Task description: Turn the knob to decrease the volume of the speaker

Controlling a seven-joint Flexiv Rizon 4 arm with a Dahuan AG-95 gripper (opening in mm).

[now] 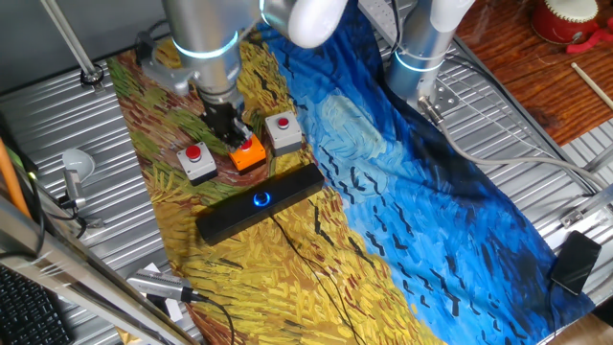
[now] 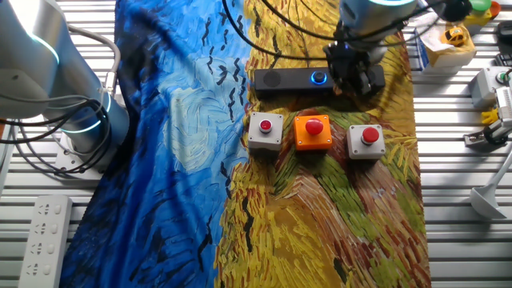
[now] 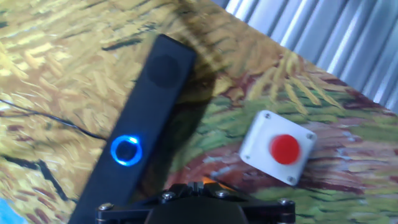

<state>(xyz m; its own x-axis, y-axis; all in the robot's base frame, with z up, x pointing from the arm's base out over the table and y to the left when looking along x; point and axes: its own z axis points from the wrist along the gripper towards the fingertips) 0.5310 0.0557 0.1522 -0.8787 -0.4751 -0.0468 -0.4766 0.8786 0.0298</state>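
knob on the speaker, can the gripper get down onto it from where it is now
Probably yes. The knob sits uncovered on top of the speaker, its blue ring plain in the hand view. The gripper hangs above the orange button box beside it, with nothing between them.

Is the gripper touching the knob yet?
Apart. In the hand view the knob glows unobstructed on the speaker, with the gripper well short of it, above the orange box.

The long black speaker [image 1: 261,204] lies flat on the painted cloth, its blue-ringed knob [image 1: 261,199] glowing mid-bar.
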